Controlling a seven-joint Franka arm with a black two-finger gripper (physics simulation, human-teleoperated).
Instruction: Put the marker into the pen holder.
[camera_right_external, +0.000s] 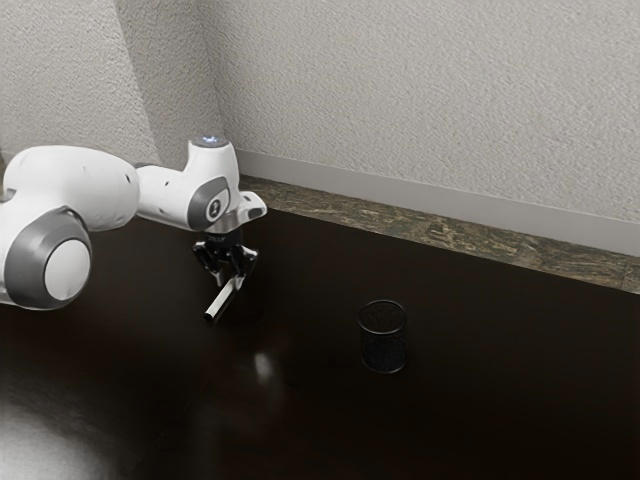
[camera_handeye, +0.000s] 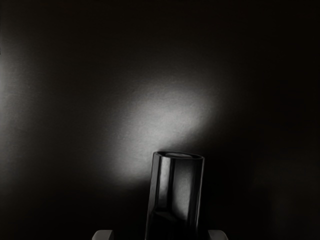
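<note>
My gripper (camera_right_external: 231, 282) is low over the dark table in the exterior view, pointing down and holding one end of the marker (camera_right_external: 221, 299), which is white with a black tip. In the wrist view the marker (camera_handeye: 179, 192) shows its dark end between the two fingertips of my gripper (camera_handeye: 160, 235), which is closed on it. Whether the marker lies flat on the table is hard to tell. The black mesh pen holder (camera_right_external: 384, 340) stands upright, apart from my hand, toward the exterior view's right.
The glossy dark table (camera_right_external: 500, 375) reaches around the marker and pen holder, with bright reflections on it. Beyond its far edge are a strip of brown patterned floor (camera_right_external: 440, 233) and a pale textured wall (camera_right_external: 430, 100).
</note>
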